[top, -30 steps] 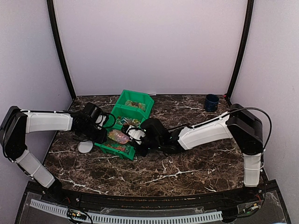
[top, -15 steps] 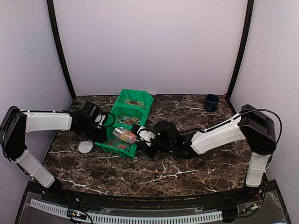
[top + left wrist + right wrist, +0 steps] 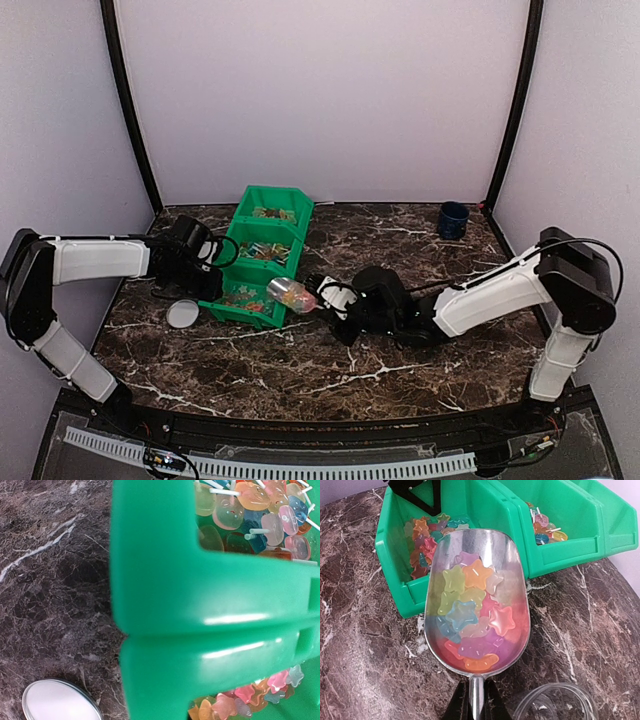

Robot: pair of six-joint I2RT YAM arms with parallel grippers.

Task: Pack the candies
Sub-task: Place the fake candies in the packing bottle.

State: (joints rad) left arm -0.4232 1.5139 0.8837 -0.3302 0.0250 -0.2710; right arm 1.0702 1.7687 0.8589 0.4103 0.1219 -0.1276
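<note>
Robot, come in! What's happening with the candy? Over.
Left jaws shut on green three-compartment plastic bin. Right jaws shut on silver metal scoop, full of colourful star candies. Small clear jar beside it, nothing blocking.

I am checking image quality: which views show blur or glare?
Left wrist: the green bin is close and blurred, with glare streaks on its wall. Right wrist: sharp; the metal scoop reflects the candies. Top external: evenly lit.

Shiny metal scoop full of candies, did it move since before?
Yes, the shiny metal scoop slid right, away from the flat round whitish lid.
</note>
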